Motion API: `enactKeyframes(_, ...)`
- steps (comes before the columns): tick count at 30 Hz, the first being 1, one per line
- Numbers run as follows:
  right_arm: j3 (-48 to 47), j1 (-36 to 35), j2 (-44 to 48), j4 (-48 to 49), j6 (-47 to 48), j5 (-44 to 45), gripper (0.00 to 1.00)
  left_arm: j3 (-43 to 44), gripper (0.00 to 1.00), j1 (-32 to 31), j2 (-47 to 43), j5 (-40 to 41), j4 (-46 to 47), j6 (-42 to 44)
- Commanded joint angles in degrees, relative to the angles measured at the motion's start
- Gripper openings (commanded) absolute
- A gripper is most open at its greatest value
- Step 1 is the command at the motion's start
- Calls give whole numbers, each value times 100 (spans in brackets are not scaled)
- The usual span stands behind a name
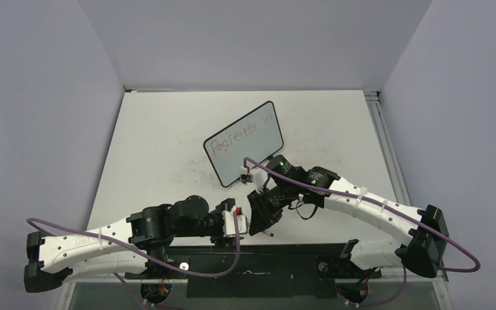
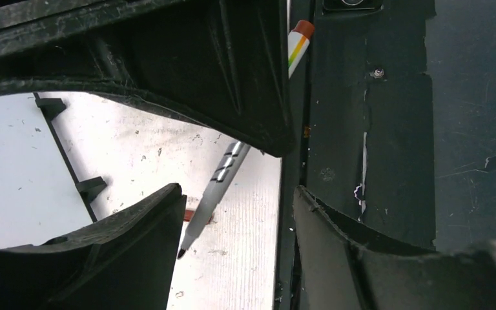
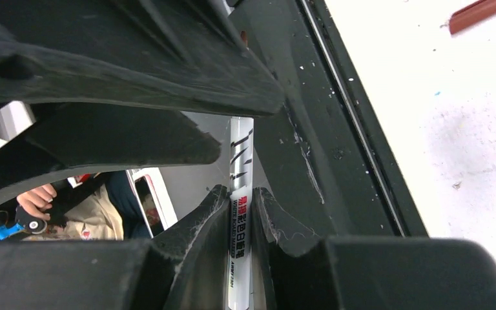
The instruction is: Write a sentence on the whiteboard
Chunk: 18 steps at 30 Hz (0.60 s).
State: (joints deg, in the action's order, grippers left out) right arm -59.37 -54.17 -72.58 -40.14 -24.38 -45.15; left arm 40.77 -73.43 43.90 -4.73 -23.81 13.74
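The whiteboard (image 1: 242,143) stands tilted in mid-table, with the sentence (image 1: 239,137) on it in reddish handwriting. In the left wrist view its edge and black feet (image 2: 90,188) show at the left. My right gripper (image 3: 240,194) is shut on the white marker (image 3: 239,226), up in the air near the table's front edge (image 1: 258,218). The marker (image 2: 223,174) slants down with its dark tip bare. The tip sits between the fingers of my left gripper (image 2: 236,190), close to the left finger (image 2: 123,245) and touching neither. My left gripper (image 1: 245,223) is open, facing the right one.
A reddish-brown cap (image 2: 190,215) lies on the white table just behind the marker, also at the right wrist view's top right, cap (image 3: 478,13). The black base plate (image 2: 374,129) runs along the near edge. Purple cables (image 1: 310,187) loop over both arms.
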Motion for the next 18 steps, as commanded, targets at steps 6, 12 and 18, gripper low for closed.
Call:
enactKeyframes(6, -490, -152, 4, -46, 213, -9, 5, 215, 44, -132, 287, 119, 166, -14)
enactKeyframes(12, -592, -153, 71, 9, 180, 249, 5, 300, 25, -249, 445, 26, 266, -196)
enactKeyframes(18, -632, -133, 226, 235, 7, 635, 7, 284, 0, -260, 580, 108, 370, -417)
